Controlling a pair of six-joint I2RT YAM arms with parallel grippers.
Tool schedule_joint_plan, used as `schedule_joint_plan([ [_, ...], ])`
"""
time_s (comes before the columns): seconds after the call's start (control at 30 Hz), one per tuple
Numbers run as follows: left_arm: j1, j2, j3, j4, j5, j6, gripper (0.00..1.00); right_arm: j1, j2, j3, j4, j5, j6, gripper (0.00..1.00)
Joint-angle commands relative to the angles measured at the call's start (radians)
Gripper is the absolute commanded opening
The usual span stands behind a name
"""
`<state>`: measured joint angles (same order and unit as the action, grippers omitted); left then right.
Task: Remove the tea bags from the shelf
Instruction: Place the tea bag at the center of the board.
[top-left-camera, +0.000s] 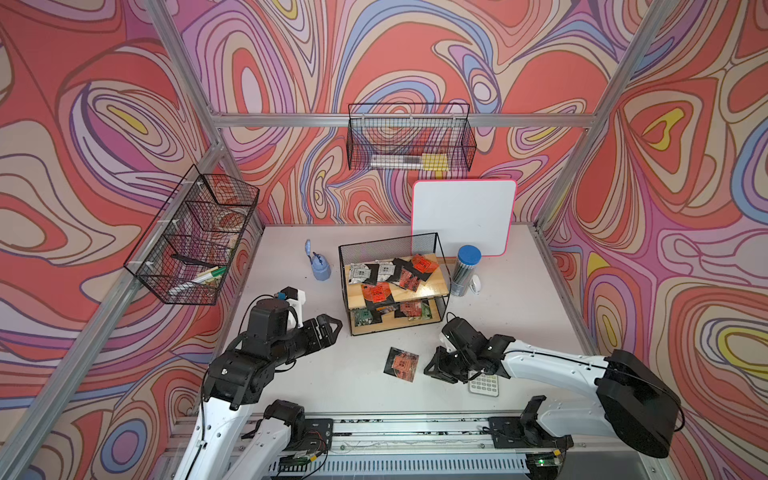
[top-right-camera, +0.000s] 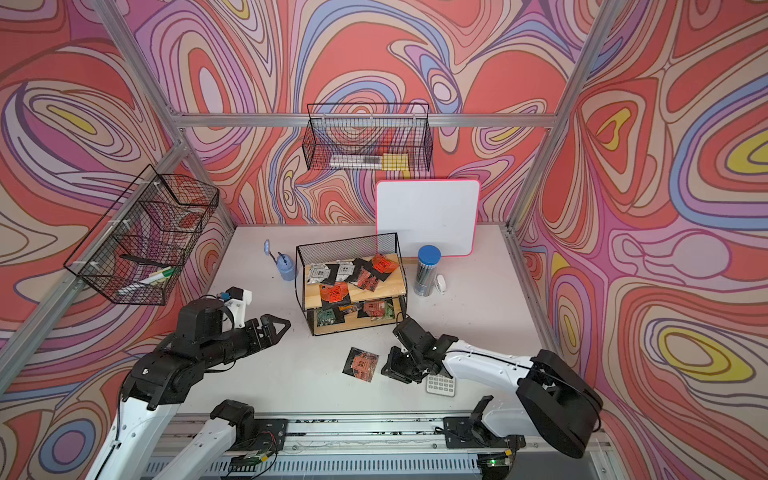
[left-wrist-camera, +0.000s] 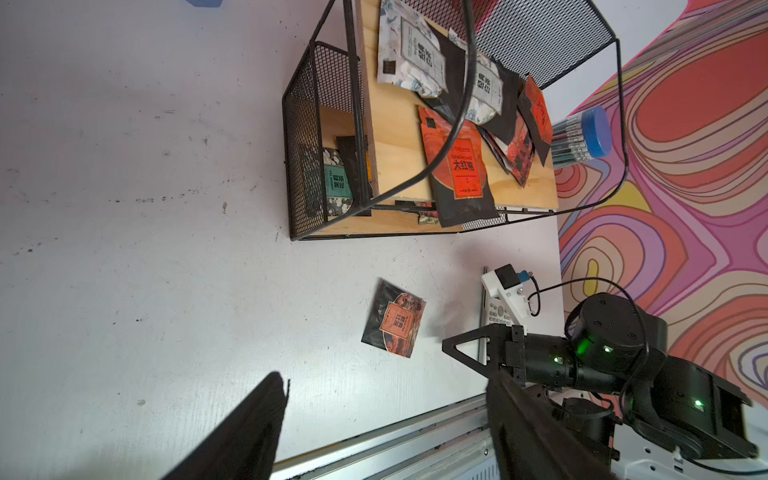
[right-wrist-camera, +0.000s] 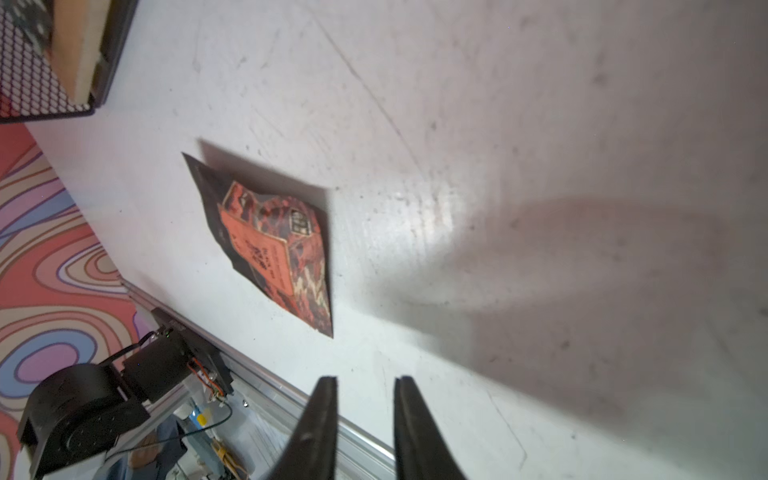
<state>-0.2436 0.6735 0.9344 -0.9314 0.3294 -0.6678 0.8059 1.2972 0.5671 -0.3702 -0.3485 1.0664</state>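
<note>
Top views: one tea bag (top-left-camera: 401, 364) off the shelf (top-left-camera: 434, 286), most still aboard.
Freed tea bag lies flat in front of the shelf; roughly a dozen tea bags (top-left-camera: 390, 272) crowd its two levels. Right gripper (right-wrist-camera: 365, 382) beside the freed one: jaws slightly parted, empty. Left gripper (top-left-camera: 336, 328), left of the shelf: jaws wide apart, empty.

- shelf (top-left-camera: 386, 251): 1, two wooden boards
- silver-white tea bags (top-left-camera: 360, 272): 2, upper board
- black-and-red tea bags (top-left-camera: 376, 293): at least 3 on the upper board; they overlap, no exact count
- lower-board tea bags (top-left-camera: 360, 318): green and red mix, half hidden, can't count
- loose tea bag (top-left-camera: 401, 363): 1, on the table
- wire baskets (top-left-camera: 409, 139): 2
- whiteboard (top-left-camera: 463, 216): 1
- calculator (top-left-camera: 484, 385): 1
- blue-capped tube (top-left-camera: 466, 270): 1
- blue container (top-left-camera: 321, 270): 1
</note>
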Motion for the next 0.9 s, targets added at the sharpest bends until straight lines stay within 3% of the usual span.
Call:
schedule_joint_plan([
  [0.0,-0.006,0.043,0.027,0.030,-0.063,0.039,0.79,-0.004,-0.049,0.056,-0.134,0.075,-0.047,0.39],
  [0.13,-0.006,0.115,0.087,0.022,-0.111,0.024,0.77,-0.004,-0.121,0.114,-0.209,0.107,-0.062,0.44],
  [0.37,-0.006,0.259,0.238,0.079,-0.075,-0.007,0.78,0.008,-0.160,0.224,-0.193,0.108,-0.017,0.45],
  [0.77,-0.006,0.362,0.272,0.103,-0.090,-0.015,0.74,0.104,0.017,0.477,0.120,0.234,0.200,0.44],
  [0.87,-0.006,0.371,0.263,0.111,-0.099,-0.009,0.74,0.103,0.027,0.470,0.205,0.266,0.290,0.46],
])
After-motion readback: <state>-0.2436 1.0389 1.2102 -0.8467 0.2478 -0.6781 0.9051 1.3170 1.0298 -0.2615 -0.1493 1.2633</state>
